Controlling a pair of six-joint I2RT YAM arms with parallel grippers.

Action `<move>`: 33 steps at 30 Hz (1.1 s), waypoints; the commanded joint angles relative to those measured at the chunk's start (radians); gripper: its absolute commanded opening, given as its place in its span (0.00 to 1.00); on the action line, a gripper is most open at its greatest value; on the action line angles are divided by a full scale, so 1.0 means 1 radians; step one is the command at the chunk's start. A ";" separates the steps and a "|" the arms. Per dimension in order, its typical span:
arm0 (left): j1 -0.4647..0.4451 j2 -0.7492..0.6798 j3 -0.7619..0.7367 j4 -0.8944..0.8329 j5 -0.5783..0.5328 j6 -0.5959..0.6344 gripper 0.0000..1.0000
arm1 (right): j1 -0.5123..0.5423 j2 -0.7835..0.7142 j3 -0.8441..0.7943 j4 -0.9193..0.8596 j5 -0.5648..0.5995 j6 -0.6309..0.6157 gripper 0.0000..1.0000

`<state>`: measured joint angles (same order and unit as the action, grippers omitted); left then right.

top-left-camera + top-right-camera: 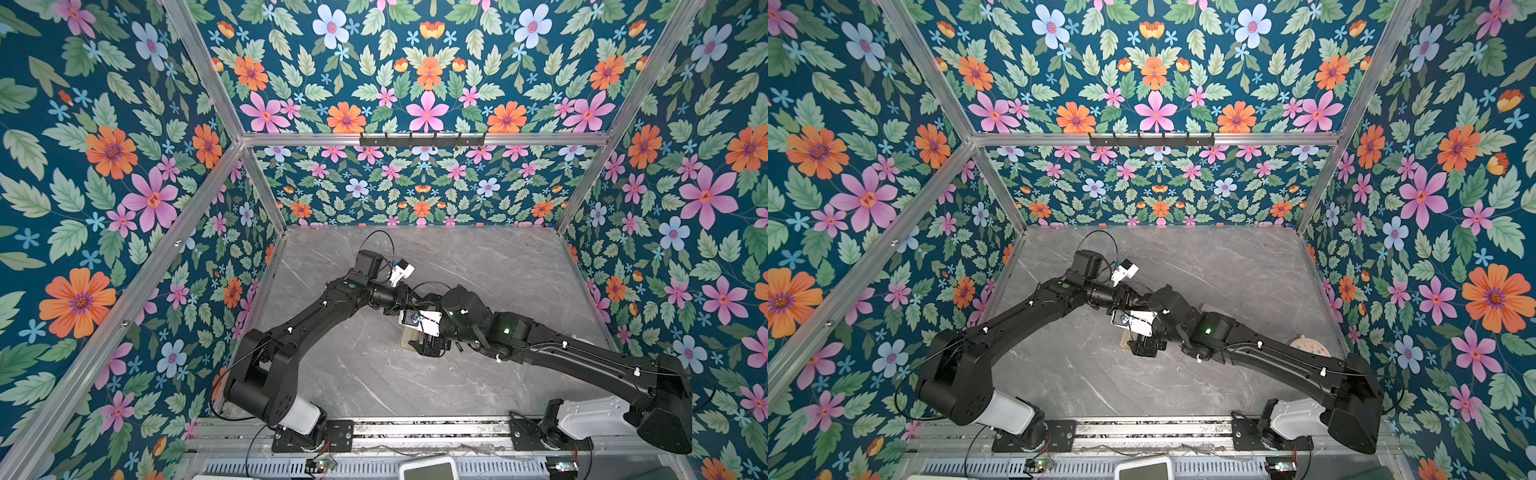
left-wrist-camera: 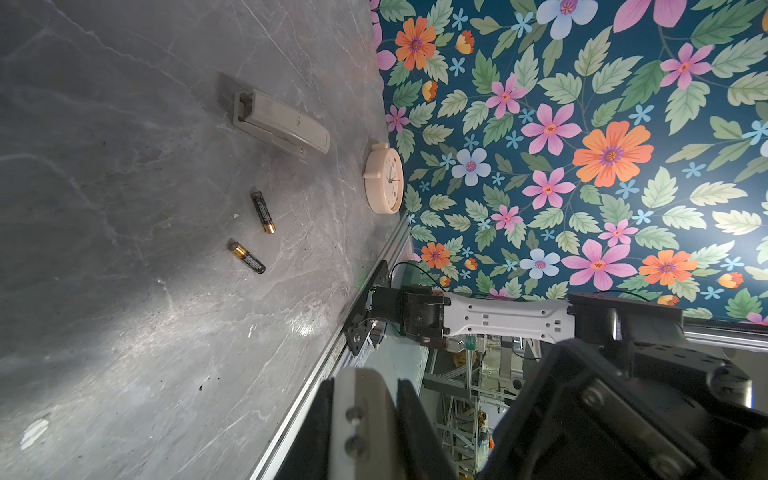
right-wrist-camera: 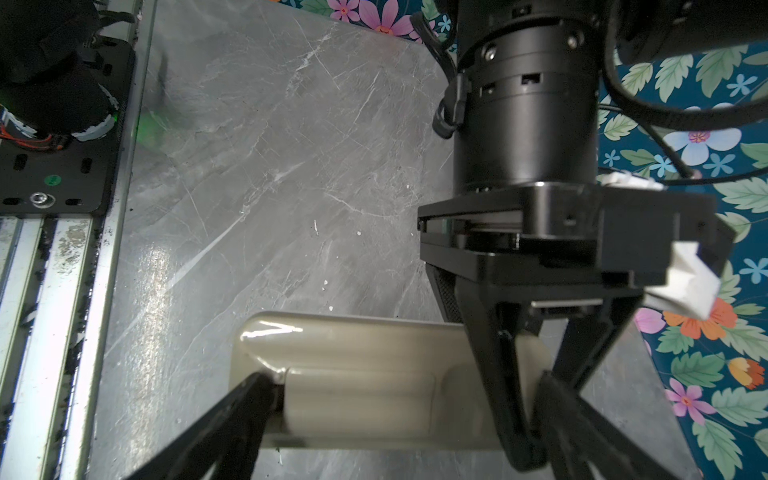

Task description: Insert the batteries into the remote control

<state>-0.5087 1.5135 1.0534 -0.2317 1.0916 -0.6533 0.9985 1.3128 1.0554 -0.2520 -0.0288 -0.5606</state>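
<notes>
The grey marble table fills the floor of the flowered booth. In both top views the left arm rises from a base at 7 o'clock on the table and the right arm from one at 5 o'clock, and their wrists meet near the centre. The right gripper is spread as wide as it goes, and the remote lies lengthwise between its jaws, plain beige back to the wrist camera. One finger presses against one end; the other is partly hidden behind the left gripper. In both top views the remote sits close to the table's centre, under the right wrist. The left gripper comes in from 10 o'clock and is mostly closed, its tips down at the remote's other end; I cannot tell whether they pinch anything there. A cream stepped block lies flat on the table. A round clock rests at the table's 4 o'clock edge, against the wall. In the left wrist view the two batteries lie loose on the bare table, near each other but not touching, close to the block and the clock and well apart from the remote.
</notes>
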 commanded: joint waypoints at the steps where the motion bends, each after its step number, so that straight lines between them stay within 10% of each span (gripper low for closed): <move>1: -0.004 -0.001 0.002 -0.025 0.075 -0.028 0.00 | -0.001 -0.002 -0.009 0.034 0.104 -0.028 0.99; 33: -0.003 0.042 0.029 -0.086 0.041 0.019 0.00 | 0.000 -0.043 -0.054 0.146 0.220 -0.062 0.99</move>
<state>-0.5083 1.5520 1.0790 -0.2333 1.0660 -0.6529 1.0046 1.2751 1.0019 -0.1875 0.0593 -0.6083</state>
